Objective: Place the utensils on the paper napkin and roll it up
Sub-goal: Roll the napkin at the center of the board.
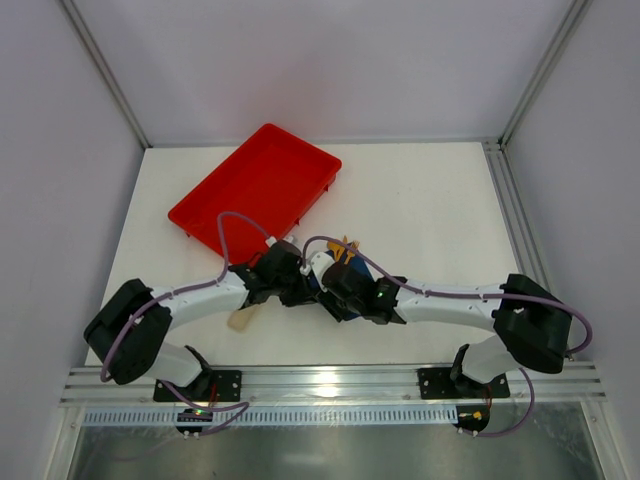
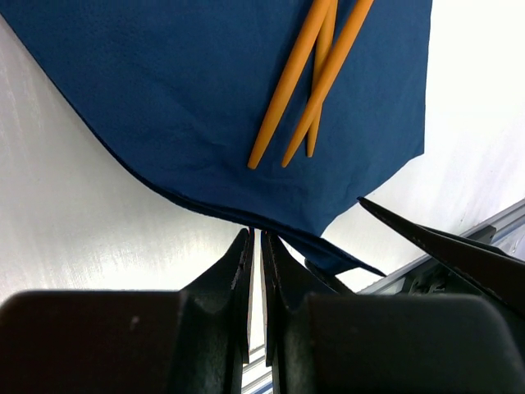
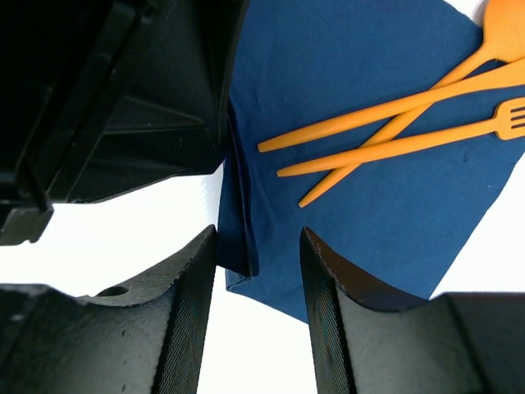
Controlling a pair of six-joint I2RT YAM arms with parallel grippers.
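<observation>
my left claw (image 2: 255, 240) pinches the edge of the paper napkin (image 2: 164, 90); my right claw (image 3: 257, 240) stands parted around its corner, utensils (image 3: 410, 142) atop.

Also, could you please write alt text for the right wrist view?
Three orange utensils lie crossed on a navy paper napkin, with the tines of the fork at the right edge. The right gripper stands open in the foreground, its fingers on either side of the napkin's folded near edge.
</observation>
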